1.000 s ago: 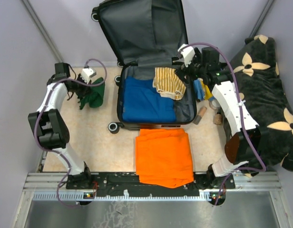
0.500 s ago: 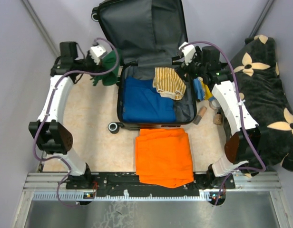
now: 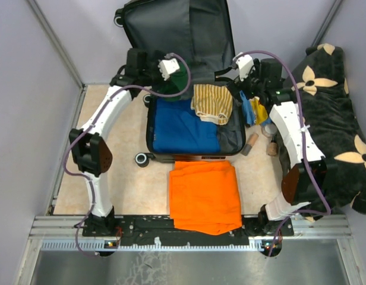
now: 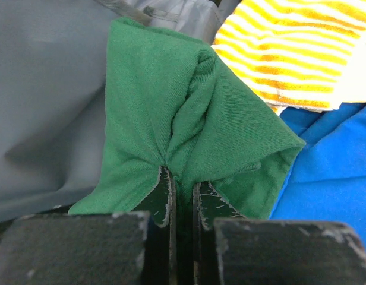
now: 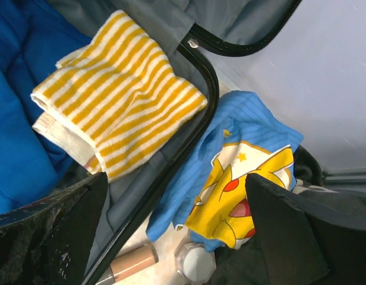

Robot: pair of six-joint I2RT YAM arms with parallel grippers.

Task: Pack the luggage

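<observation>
Two garments (image 3: 177, 124) lie in the luggage (image 3: 171, 35); left tool (image 4: 182, 181) pinches one green cloth (image 4: 183, 107).

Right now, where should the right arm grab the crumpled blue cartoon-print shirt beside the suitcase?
Pinch the bunched plain-blue folds of the crumpled blue shirt with yellow cartoon print, coming straight down. The suitcase's black rim on one side and the small tan bottle below likely block a sideways approach.

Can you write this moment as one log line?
left end effector: shut on green cloth | over open luggage | right end effector: open
</observation>
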